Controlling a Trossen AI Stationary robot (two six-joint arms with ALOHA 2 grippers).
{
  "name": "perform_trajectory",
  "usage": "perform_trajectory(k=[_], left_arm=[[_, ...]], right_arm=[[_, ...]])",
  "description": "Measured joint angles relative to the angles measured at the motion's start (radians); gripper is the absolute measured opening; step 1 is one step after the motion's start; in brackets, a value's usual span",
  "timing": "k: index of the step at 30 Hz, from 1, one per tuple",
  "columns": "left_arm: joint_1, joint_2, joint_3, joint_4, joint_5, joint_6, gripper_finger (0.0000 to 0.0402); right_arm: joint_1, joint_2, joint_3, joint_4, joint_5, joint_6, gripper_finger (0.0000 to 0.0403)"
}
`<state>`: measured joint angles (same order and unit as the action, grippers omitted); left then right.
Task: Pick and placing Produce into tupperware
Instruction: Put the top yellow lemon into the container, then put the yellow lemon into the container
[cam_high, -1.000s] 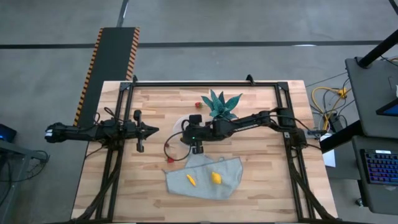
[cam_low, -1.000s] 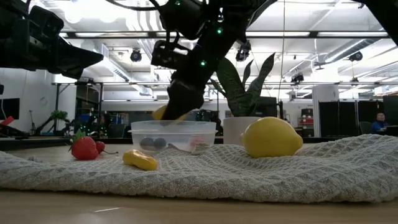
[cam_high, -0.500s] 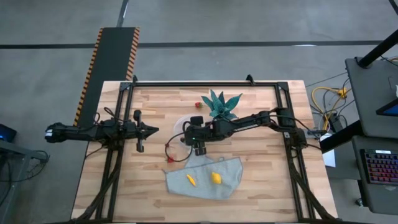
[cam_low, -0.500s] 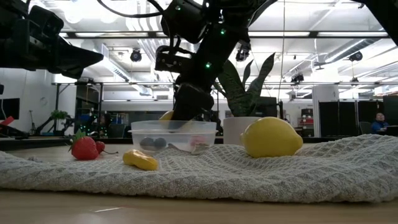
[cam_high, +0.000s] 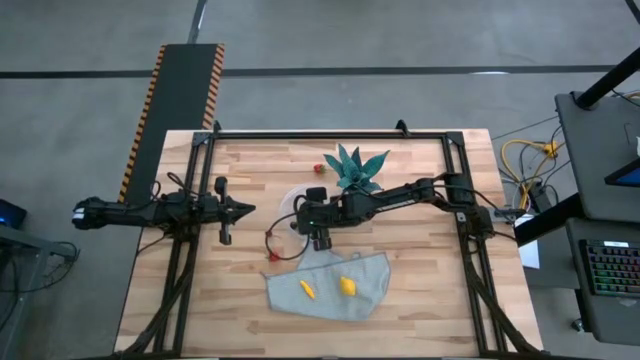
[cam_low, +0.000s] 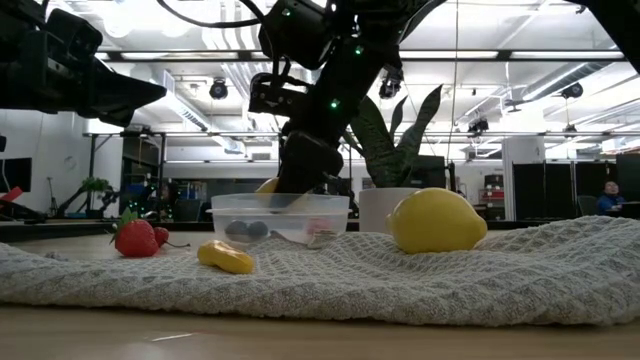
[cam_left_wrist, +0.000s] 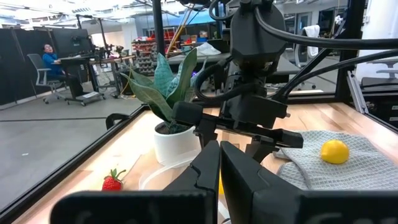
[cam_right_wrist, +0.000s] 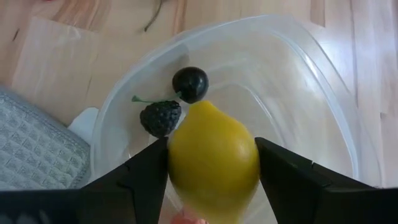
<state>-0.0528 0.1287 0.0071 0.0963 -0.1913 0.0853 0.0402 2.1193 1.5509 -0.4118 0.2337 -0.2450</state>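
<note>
My right gripper (cam_high: 303, 213) hangs over the tupperware (cam_right_wrist: 336, 112), a clear round tub on the wooden table, and is shut on a yellow lemon (cam_right_wrist: 213, 158). A dark round fruit (cam_right_wrist: 189, 84) and a blackberry (cam_right_wrist: 160, 117) lie on the tub's floor. In the low view the lemon (cam_low: 267, 186) sits at the tub's rim (cam_low: 280, 200). Two more yellow pieces (cam_high: 347, 286) (cam_high: 307, 290) rest on the grey cloth (cam_high: 370, 275). A strawberry (cam_high: 318, 168) and a red piece (cam_high: 273, 257) lie on the table. My left gripper (cam_high: 250, 209) waits, shut, left of the tub. My right gripper pinches the lemon across its middle (cam_right_wrist: 177, 163) between its two fingers (cam_right_wrist: 144, 180). The fingers come from above, pointing down into the tub's mouth. The lemon is lifted clear, about level with the rim, above the dark fruits.
A teal spiky plant in a white pot (cam_high: 355, 170) stands just behind the tub, close to the right arm. A dark cable (cam_high: 280, 240) loops from the right arm above the table near the tub. The cloth covers the near middle; bare wood shows at left and right.
My right gripper, still shut on the lemon, has barely moved; the lemon was already near the tub's rim. The left arm has kept still.
</note>
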Motion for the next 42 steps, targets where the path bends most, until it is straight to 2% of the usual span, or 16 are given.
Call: perform_trajectory(k=[8, 21, 27, 31, 42], left_arm=[[0.000, 0.000, 0.000, 0.000, 0.000, 0.000, 0.0000], [0.000, 0.000, 0.000, 0.000, 0.000, 0.000, 0.0000], [0.000, 0.000, 0.000, 0.000, 0.000, 0.000, 0.0000], [0.000, 0.000, 0.000, 0.001, 0.000, 0.000, 0.0000], [0.000, 0.000, 0.000, 0.000, 0.000, 0.000, 0.0000]], right_arm=[[0.000, 0.000, 0.000, 0.001, 0.003, 0.001, 0.0244], [0.000, -0.002, 0.002, 0.001, 0.003, 0.011, 0.0236], [-0.001, -0.008, 0.069, -0.010, 0.005, 0.027, 0.0227], [0.017, -0.017, 0.144, -0.079, 0.002, 0.019, 0.0226], [0.090, -0.020, 0.359, -0.404, 0.007, 0.042, 0.0226]])
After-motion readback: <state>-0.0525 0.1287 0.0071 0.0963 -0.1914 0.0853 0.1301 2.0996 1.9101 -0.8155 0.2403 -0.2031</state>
